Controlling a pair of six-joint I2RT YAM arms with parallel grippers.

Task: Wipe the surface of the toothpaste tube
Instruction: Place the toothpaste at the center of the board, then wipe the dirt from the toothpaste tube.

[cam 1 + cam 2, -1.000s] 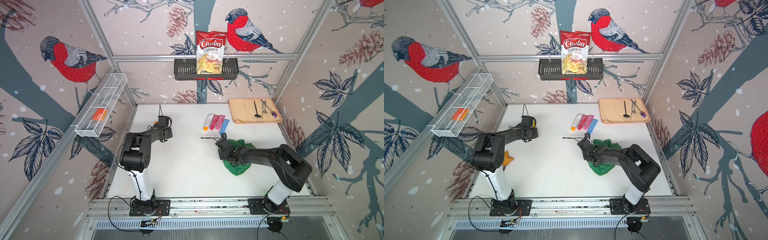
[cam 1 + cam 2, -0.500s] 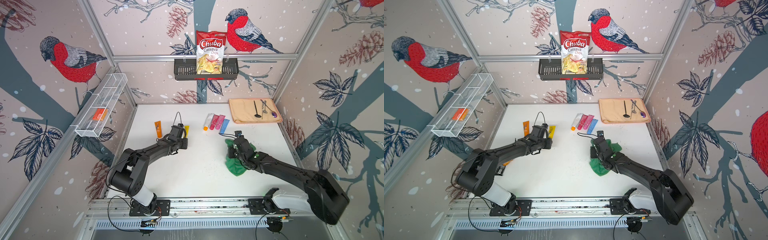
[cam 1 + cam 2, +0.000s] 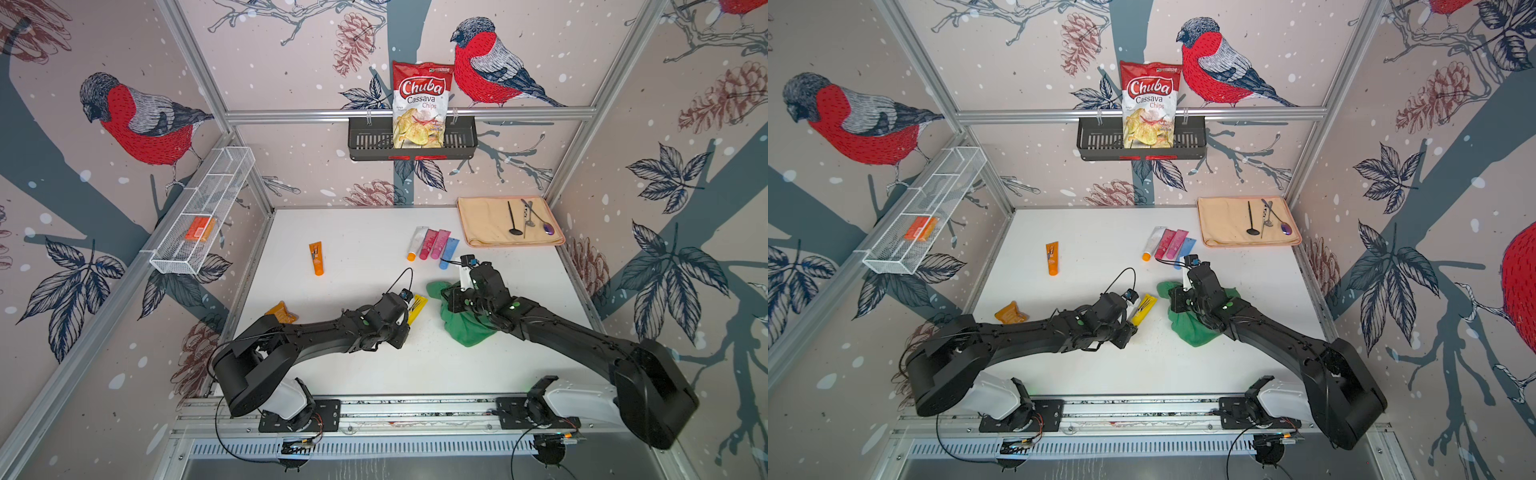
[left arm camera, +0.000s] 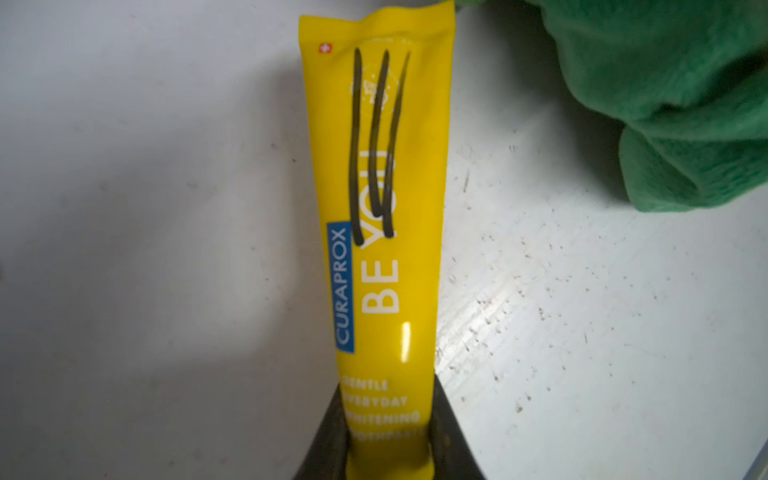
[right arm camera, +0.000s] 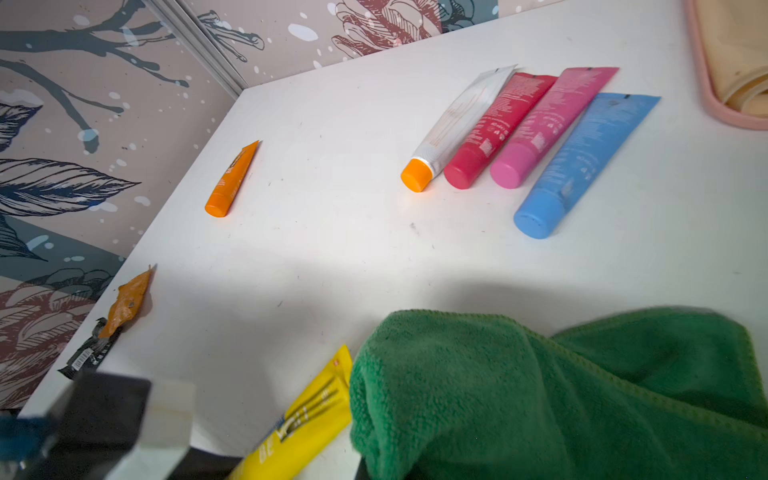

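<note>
A yellow toothpaste tube [image 4: 382, 249] with three black pen strokes on it lies mid-table, also seen in both top views [image 3: 417, 309] [image 3: 1144, 308]. My left gripper [image 4: 388, 415] is shut on its cap end, a finger [image 4: 328, 436] on either side. Right of the tube's flat end lies a bunched green cloth [image 3: 465, 328] [image 5: 540, 395]. My right gripper [image 3: 448, 304] is shut on the cloth, its jaws buried in the folds. The cloth's edge nearly touches the tube's tip [image 5: 343, 365].
An orange tube [image 3: 317, 258] lies back left. A row of several tubes [image 3: 432, 245] lies at the back centre. A beige mat [image 3: 482, 224] with utensils lies back right. A crumpled orange wrapper [image 3: 281, 312] sits by the left edge.
My left gripper has carried the yellow tube from the back left forward and right, up beside the cloth. The right gripper has risen with the cloth.
</note>
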